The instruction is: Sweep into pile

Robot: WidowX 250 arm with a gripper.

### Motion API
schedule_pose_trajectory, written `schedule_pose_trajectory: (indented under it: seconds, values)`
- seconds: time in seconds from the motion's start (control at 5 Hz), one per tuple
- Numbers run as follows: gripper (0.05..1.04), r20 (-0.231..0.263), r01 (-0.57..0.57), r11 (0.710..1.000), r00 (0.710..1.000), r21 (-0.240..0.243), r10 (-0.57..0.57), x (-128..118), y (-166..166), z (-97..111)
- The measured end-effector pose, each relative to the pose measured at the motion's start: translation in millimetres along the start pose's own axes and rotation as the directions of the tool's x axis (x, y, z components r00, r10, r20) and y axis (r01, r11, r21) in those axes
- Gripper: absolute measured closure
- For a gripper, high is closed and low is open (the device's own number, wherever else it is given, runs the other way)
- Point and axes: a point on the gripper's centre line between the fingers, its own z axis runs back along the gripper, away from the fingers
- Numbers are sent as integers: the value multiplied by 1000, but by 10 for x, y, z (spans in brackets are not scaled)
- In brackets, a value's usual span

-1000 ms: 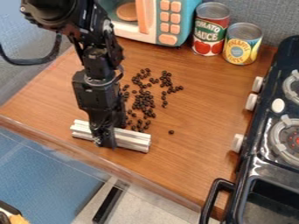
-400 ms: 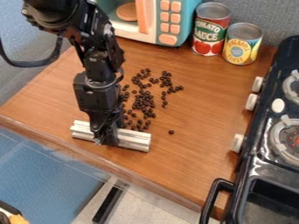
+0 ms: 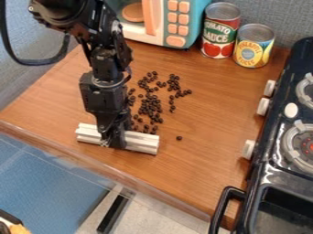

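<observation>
A toy kitchen in what looks like a robotics lab is shown. The kitchen part is suggested by the small black stove [image 3: 272,170], which is fitted with pale knobs [image 3: 248,149] and ringed burners [image 3: 288,148]. Above and left of the stove in the view, a teal-and-white play microwave [image 3: 160,23], a red-labelled can [image 3: 218,34] and a yellow-and-blue-labelled can [image 3: 253,48] are set on a wood-topped bench [image 3: 202,105]. The lab is suggested by the black robot arm [image 3: 105,68] mounted left of the stove, and by the grey textured panel [image 3: 292,18] seen behind the stove.
</observation>
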Motion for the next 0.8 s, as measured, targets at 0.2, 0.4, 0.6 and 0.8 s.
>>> schedule_pose_trajectory:
  seconds: [0.2, 0.4, 0.6, 0.8]
  values:
    - [711, -6, -10, 1000, 1000, -9, 10, -18, -95, 6]
    - [711, -2, -17, 1000, 1000, -7, 17, -20, -153, 5]
    - [711, -4, -25, 1000, 1000, -17, 25, -25, -240, 1]
    - [711, -4, -36, 999, 999, -23, 36, -19, -324, 3]
